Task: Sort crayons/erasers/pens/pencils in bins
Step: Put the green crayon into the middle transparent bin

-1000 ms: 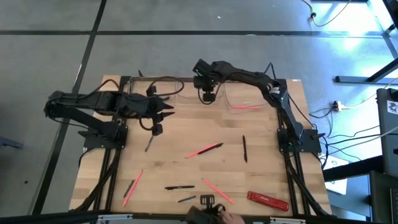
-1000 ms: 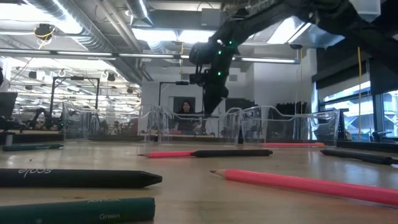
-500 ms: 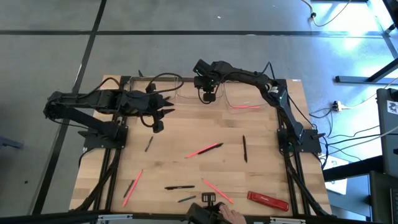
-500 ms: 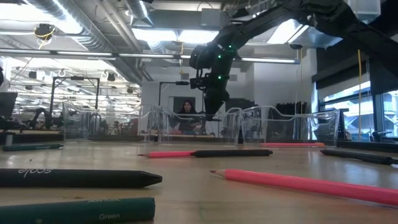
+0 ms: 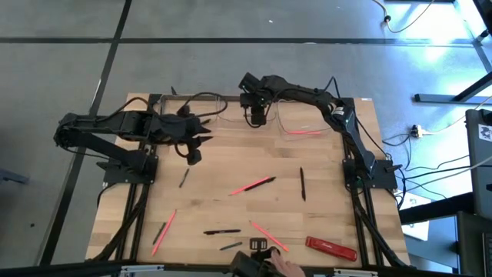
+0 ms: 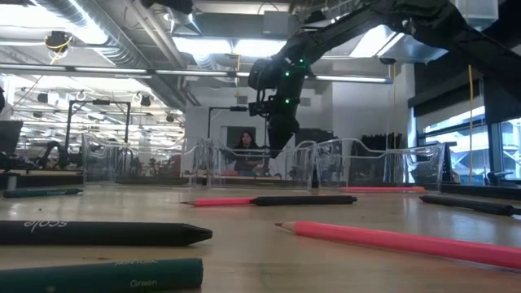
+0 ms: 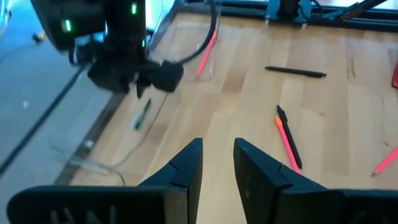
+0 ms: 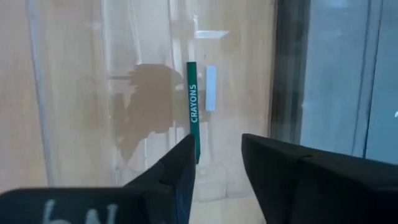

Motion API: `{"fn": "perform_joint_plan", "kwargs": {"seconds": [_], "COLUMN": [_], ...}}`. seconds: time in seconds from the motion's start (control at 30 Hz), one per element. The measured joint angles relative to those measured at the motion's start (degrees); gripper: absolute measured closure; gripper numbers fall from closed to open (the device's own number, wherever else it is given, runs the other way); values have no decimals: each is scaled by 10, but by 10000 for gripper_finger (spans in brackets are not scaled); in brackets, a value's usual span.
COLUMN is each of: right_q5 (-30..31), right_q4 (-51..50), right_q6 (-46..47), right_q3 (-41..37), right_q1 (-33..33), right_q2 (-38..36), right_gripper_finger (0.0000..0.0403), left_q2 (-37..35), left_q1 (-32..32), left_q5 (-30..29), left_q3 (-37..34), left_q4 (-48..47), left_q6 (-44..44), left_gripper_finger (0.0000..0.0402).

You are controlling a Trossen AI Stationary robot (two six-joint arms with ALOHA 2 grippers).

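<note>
Beyond the wooden table (image 5: 231,165), an open workshop with ceiling ducts and strip lights fills the low view, where a person sits far behind the row of clear bins. At the table's far edge the right gripper (image 5: 255,117) hangs over the middle bin (image 5: 247,115), fingers apart and empty; in its wrist view a green crayon (image 8: 193,111) printed "CRAYONS" lies on the bin floor just ahead of them, apparently dropped there as this tub's sort. The right-hand bin (image 5: 311,123) next to it holds a pink stick (image 5: 303,132), suggesting one kind per tub. The left gripper (image 5: 192,150) waits near the left bin (image 5: 181,108), jaws apart and holding nothing. Unsorted sticks lie nearer the table's front: a pink and black pair (image 5: 254,185) at its middle, a black pen (image 5: 302,183) beside them. Closest to the low camera, a green crayon (image 6: 102,274) reads "Green" and a black one (image 6: 98,233) bears writing too skewed to read.
</note>
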Motion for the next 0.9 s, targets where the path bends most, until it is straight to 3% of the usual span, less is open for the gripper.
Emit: {"fn": "perform_joint_plan", "kwargs": {"seconds": [0.2, 0.33, 0.57, 0.9], "right_q5": [-3, -45, -210, -248], "right_q4": [-111, -210, -243, -245], "right_q6": [13, -1, -44, -47], "right_q3": [99, 188, 121, 116], "right_q1": [6, 33, 99, 212], "right_q2": [0, -3, -111, -210], "right_gripper_finger": [263, 263, 272, 283], "left_q2": [0, 0, 1, 5], "left_q1": [0, -3, -58, -152], "left_q5": [1, 3, 67, 129], "left_q3": [0, 0, -3, -115], "left_q4": [-58, -133, -257, -245], "left_q6": [-111, -214, -439, -728], "left_gripper_finger": [318, 318, 318, 318]}}
